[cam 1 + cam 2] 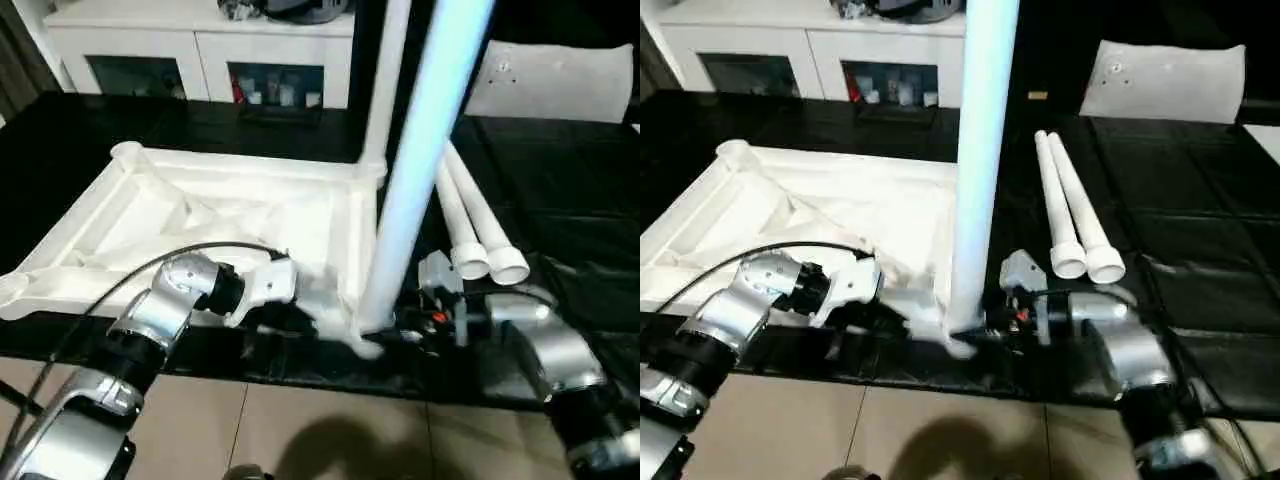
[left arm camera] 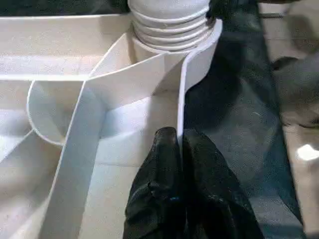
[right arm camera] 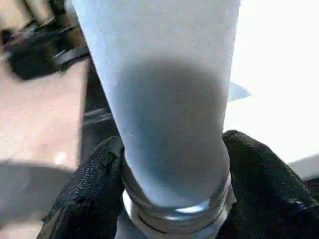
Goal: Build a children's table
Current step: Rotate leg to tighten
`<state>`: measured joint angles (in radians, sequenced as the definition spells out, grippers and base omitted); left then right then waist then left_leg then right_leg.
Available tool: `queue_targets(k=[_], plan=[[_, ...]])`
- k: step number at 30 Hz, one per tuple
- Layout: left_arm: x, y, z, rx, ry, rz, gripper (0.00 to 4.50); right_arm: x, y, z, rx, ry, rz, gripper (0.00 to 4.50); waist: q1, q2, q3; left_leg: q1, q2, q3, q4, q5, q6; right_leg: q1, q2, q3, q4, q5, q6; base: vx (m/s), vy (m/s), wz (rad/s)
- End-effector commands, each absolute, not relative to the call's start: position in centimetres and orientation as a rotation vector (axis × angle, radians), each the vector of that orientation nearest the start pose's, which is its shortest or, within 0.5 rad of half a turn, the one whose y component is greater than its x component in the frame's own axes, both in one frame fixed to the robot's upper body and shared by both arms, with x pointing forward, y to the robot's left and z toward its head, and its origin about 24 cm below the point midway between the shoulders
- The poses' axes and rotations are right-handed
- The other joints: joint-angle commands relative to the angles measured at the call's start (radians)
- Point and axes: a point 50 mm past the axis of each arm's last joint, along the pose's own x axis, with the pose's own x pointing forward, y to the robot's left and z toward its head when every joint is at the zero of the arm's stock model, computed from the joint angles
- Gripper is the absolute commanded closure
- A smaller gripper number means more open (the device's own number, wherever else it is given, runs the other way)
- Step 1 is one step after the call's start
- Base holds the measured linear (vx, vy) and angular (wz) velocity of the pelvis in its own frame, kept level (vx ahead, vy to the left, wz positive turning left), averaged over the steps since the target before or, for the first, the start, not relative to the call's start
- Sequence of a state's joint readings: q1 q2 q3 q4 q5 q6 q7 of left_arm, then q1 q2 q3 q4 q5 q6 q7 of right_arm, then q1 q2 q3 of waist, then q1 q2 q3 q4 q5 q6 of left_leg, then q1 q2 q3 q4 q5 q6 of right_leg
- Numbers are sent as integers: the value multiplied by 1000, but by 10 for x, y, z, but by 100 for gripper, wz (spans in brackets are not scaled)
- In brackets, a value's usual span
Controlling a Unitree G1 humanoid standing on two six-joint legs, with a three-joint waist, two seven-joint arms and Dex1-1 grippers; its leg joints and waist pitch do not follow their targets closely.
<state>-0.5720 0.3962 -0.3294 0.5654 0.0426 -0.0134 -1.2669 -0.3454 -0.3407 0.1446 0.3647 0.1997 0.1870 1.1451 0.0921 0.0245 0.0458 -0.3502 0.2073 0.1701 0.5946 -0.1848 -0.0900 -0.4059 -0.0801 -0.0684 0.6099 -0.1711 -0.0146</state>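
One upturned table top [image 1: 220, 215] is laid on the black tabletop [image 1: 1200, 230]. Four legs are counted: two upright in corner sockets, two loose legs [image 1: 1075, 215] alongside. The near upright leg [image 1: 975, 170] is grasped by the right claw [image 3: 172, 199]; the left claw [image 2: 182, 149] is clenched on the top's rim.

The table top [image 1: 240, 215] is white, its underside patterned with raised white ribs, and the upright leg [image 1: 980, 150] standing in its near corner socket reads white with a pale blue cast. Two loose legs [image 1: 1072, 215] are plain white against the glossy black counter [image 1: 1200, 230]. Each tool has black fingers: the left tool [image 2: 182, 194] dark against the white rim, the right tool [image 3: 174, 199] dark on either side of the pale leg. The forearms [image 1: 150, 320] are silver. A cabinet [image 1: 200, 45] behind is white; the floor [image 1: 890, 430] is beige tile.
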Motion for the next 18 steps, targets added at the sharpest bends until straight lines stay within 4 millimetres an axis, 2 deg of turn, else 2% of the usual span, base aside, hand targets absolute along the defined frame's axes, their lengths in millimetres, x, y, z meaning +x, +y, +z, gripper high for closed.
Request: queue_targets(k=[1, 2, 4, 5, 6, 7, 8, 9, 11, 13, 15, 17, 18], plan=[[314, 101, 56, 425, 313, -1293, 450, 276, -97, 41, 69, 239, 1290, 178, -11, -13, -44, 9, 8, -4, -75, -336, 9, 33, -57, 28, -119, -629, -72, 0, 0, 0], [314, 97, 57, 405, 308, -1257, 450, 276, -92, 39, 78, 234, 1261, 178, -19, -12, -44, 9, 7, -7, -76, -344, 5, 32, -56, 24, -124, -649, -60, 0, 0, 0], [316, 88, 58, 366, 306, -1184, 450, 278, -83, 35, 78, 247, 1199, 178, -28, -13, -46, 1, 6, -11, -80, -343, 5, 39, -55, 21, -122, -642, -51, 0, 0, 0], [317, 85, 59, 357, 306, -1163, 450, 280, -80, 34, 78, 251, 1178, 178, -37, -10, -46, 4, 5, -12, -80, -351, 8, 36, -53, 17, -127, -635, -51, 0, 0, 0], [317, 84, 59, 350, 306, -1148, 450, 280, -78, 33, 78, 253, 1163, 178, -44, -10, -49, 1, 5, -12, -80, -344, 15, 39, -53, 20, -124, -607, -58, 0, 0, 0], [322, 73, 62, 318, 302, -1045, 450, 288, -69, 31, 98, 271, 1066, 178, -47, -10, -50, -1, 5, -12, -82, -339, 20, 40, -52, 19, -124, -590, -64, 0, 0, 0], [325, 67, 64, 303, 299, -987, 450, 293, -63, 30, 111, 287, 1003, 178, -56, -9, -50, -4, 7, -11, -83, -333, 18, 38, -50, 20, -120, -556, -84, 0, 0, 0], [327, 63, 66, 297, 297, -948, 450, 296, -59, 29, 119, 299, 960, 178, -66, -10, -49, -4, 4, -12, -82, -337, 21, 40, -49, 18, -121, -549, -89, 0, 0, 0], [330, 53, 69, 292, 287, -864, 450, 307, -51, 28, 149, 335, 812, 178, -69, -9, -52, -6, 2, -12, -82, -327, 27, 43, -52, 18, -123, -545, -88, 0, 0, 0], [331, 51, 70, 298, 284, -833, 450, 311, -48, 28, 161, 351, 754, 178, -75, -8, -52, -5, 3, -10, -82, -320, 28, 39, -50, 21, -122, -526, -96, 0, 0, 0], [331, 48, 72, 316, 280, -809, 450, 316, -45, 28, 158, 360, 688, 178, -72, -9, -56, -3, 3, -6, -80, -294, 41, 40, -50, 26, -119, -463, -112, 0, 0, 0], [330, 47, 72, 336, 269, -831, 450, 318, -43, 30, 174, 334, 668, 108, -71, -10, -59, -7, 5, -5, -81, -271, 49, 43, -49, 29, -111, -400, -131, 0, 0, 0], [329, 48, 72, 348, 266, -843, 450, 318, -45, 31, 181, 316, 664, 108, -69, -9, -60, -8, 6, -2, -80, -258, 54, 44, -49, 30, -109, -372, -140, 0, 0, 0]])
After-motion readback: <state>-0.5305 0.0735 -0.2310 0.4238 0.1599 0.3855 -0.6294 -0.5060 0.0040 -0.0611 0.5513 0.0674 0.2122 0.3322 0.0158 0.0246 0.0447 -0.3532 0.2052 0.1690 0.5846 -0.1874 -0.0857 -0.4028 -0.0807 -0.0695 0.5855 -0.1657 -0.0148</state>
